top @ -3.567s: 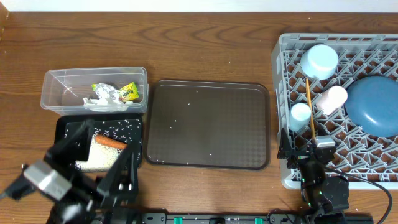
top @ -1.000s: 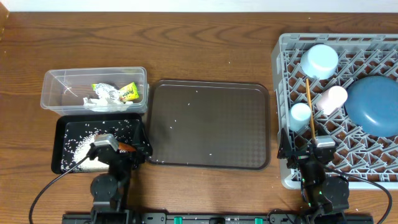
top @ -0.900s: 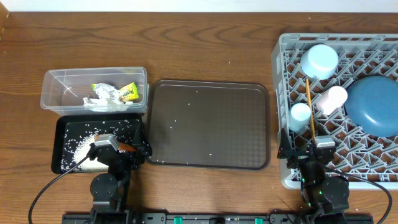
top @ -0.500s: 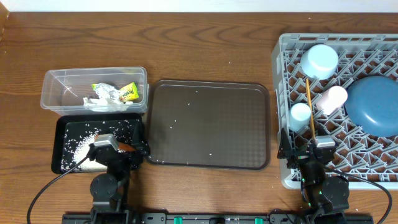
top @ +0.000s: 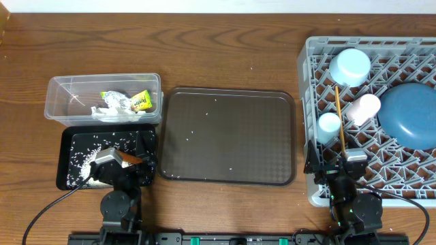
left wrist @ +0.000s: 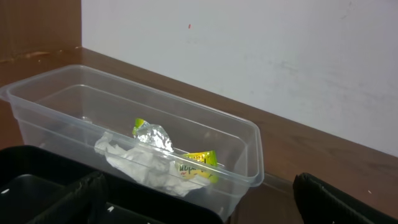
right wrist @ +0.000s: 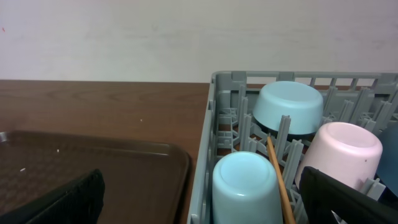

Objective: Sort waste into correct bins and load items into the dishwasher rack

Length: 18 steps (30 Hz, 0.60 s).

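Observation:
The clear tub holds crumpled foil, a yellow wrapper and white tissue; the left wrist view shows the tub, foil, wrapper and tissue. The black tray holds rice grains and a carrot. My left gripper is low over the tray's front, open and empty. The grey rack holds the dark blue plate, pale blue bowl, light blue cup, pink cup and chopsticks. My right gripper is open and empty at the rack's front left corner.
A large dark brown serving tray with a few stray rice grains lies between the bins and the rack. A white wall stands behind the table. Both arms' bases sit at the table's front edge.
My left arm has come down from a high pose to a low pose over the black tray. The right arm has not moved.

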Each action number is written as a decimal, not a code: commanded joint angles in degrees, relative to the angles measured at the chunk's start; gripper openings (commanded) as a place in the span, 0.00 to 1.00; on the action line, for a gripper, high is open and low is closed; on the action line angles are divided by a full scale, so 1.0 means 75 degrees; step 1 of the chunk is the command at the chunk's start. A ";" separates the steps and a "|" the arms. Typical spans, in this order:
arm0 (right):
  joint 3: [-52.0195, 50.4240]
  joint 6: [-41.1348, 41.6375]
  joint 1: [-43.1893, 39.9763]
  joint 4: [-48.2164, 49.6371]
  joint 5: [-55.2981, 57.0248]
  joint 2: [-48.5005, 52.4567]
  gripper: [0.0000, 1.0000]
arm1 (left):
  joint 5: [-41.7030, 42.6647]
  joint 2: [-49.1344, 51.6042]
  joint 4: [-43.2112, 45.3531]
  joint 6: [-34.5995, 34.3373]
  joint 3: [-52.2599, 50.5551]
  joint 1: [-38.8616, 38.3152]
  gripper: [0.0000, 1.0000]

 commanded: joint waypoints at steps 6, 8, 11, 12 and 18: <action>-0.0012 -0.0111 -0.0119 -0.0035 -0.0026 -0.0050 0.99 | 0.0965 -0.0067 -0.0341 0.1460 -0.0073 -0.0044 0.98; -0.0012 -0.0114 -0.0119 -0.0035 -0.0026 -0.0050 0.99 | 0.1137 -0.0067 -0.0373 0.1565 -0.0073 -0.0044 0.98; -0.0012 -0.0111 -0.0119 -0.0035 -0.0026 -0.0050 0.99 | 0.1180 -0.0067 -0.0405 0.1559 -0.0073 -0.0044 0.98; -0.0012 -0.0111 -0.0119 -0.0035 -0.0026 -0.0050 0.99 | 0.1209 -0.0067 -0.0408 0.1556 -0.0073 -0.0044 0.98; -0.0012 -0.0111 -0.0119 -0.0035 -0.0026 -0.0050 0.99 | 0.1204 -0.0067 -0.0568 0.1556 -0.0073 -0.0044 0.98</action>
